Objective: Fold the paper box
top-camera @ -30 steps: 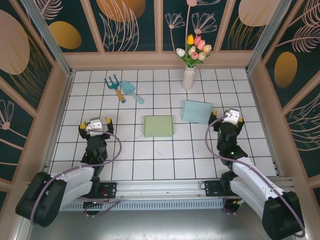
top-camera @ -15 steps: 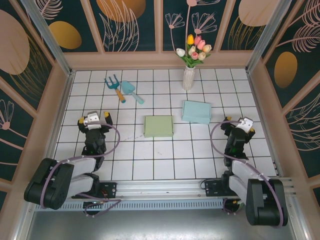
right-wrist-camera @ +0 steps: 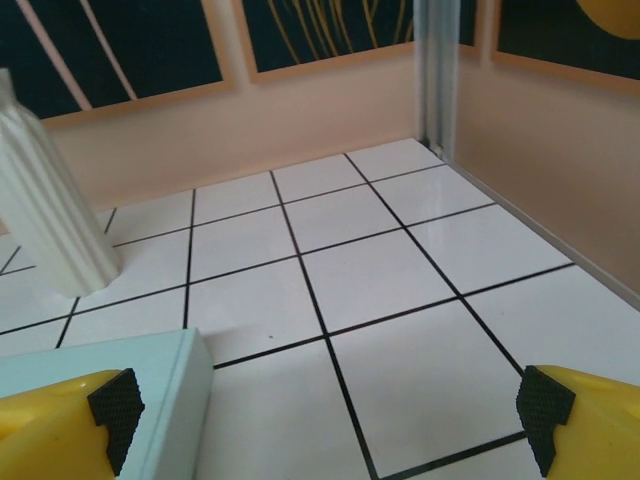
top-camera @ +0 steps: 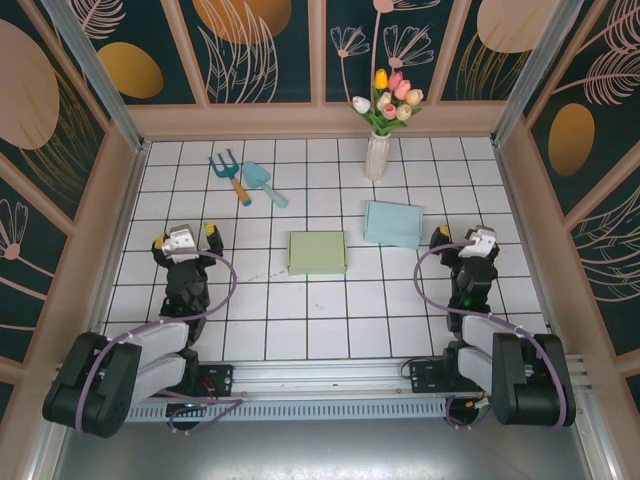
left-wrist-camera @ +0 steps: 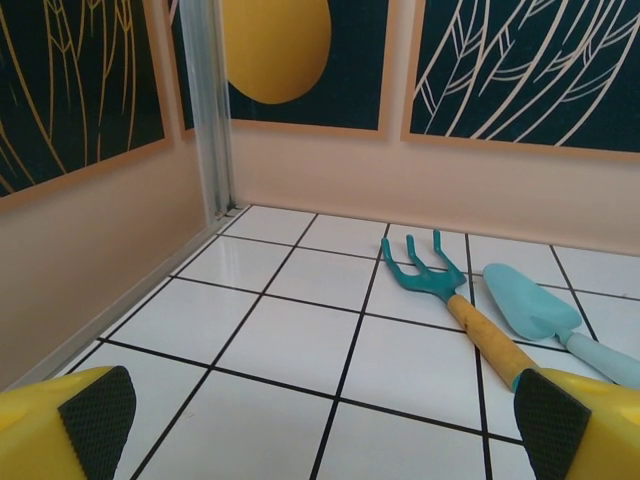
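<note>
A pale green paper box (top-camera: 317, 252) lies flat and closed at the middle of the tiled table. A light blue paper box (top-camera: 392, 223) sits just right of it and behind; its corner (right-wrist-camera: 150, 375) shows at the lower left of the right wrist view. My left gripper (top-camera: 184, 233) stands open well left of the green box, with bare tile between its jaws (left-wrist-camera: 325, 420). Open too, my right gripper (top-camera: 468, 233) sits just right of the blue box and holds nothing (right-wrist-camera: 330, 405).
A white ribbed vase (top-camera: 376, 155) of tulips stands at the back, behind the blue box, and shows in the right wrist view (right-wrist-camera: 45, 210). A teal hand fork (left-wrist-camera: 440, 290) and a blue trowel (left-wrist-camera: 540, 310) lie at the back left. Walls enclose the table.
Both arms have moved only a little. The right gripper sank a little near the blue box's right edge; the left one shifted slightly left and back. Neither box moved.
</note>
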